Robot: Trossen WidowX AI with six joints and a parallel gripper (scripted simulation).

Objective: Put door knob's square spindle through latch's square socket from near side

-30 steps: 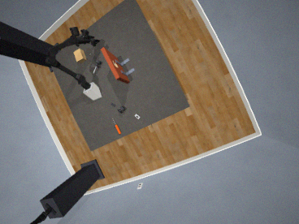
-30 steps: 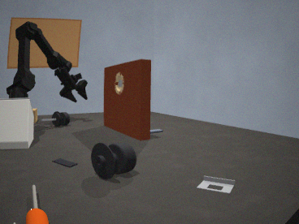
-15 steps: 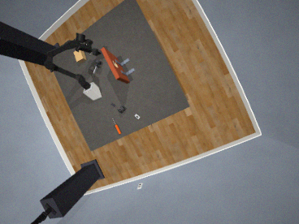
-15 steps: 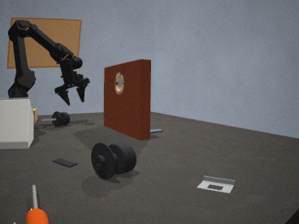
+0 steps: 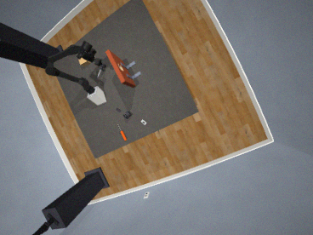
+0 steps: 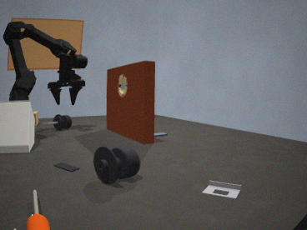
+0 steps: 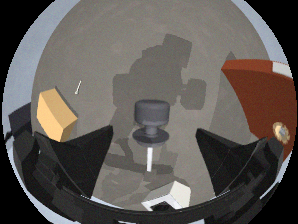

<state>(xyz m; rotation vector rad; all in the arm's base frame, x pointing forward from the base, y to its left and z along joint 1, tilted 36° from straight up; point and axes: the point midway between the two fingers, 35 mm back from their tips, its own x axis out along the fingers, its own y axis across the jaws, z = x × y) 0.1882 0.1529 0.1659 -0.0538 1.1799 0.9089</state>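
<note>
From where I stand, the gripper (image 5: 99,62) (image 6: 66,103) (image 7: 156,132) is released: both fingers stand wide apart, pointing down, with nothing between them. The door knob (image 5: 103,66) (image 6: 63,122) (image 7: 152,114) lies on the dark mat (image 5: 166,94) (image 6: 179,167) (image 7: 95,45), at six o'clock from the fingertips in the exterior view. In the wrist view, its spindle (image 5: 99,73) (image 6: 50,122) (image 7: 149,159) points to six o'clock.

The red-brown door panel (image 5: 116,67) (image 6: 129,104) (image 7: 265,95) stands upright, at three o'clock from the knob in the wrist view. Its brass-coloured latch fitting (image 6: 122,85) (image 7: 281,132) has no spindle in it. A tan block (image 5: 83,61) (image 7: 56,115) rests at nine o'clock in the wrist view. In the top view, an orange-handled screwdriver (image 5: 123,135) (image 6: 37,222) lies at six o'clock from the panel, well apart.
</note>
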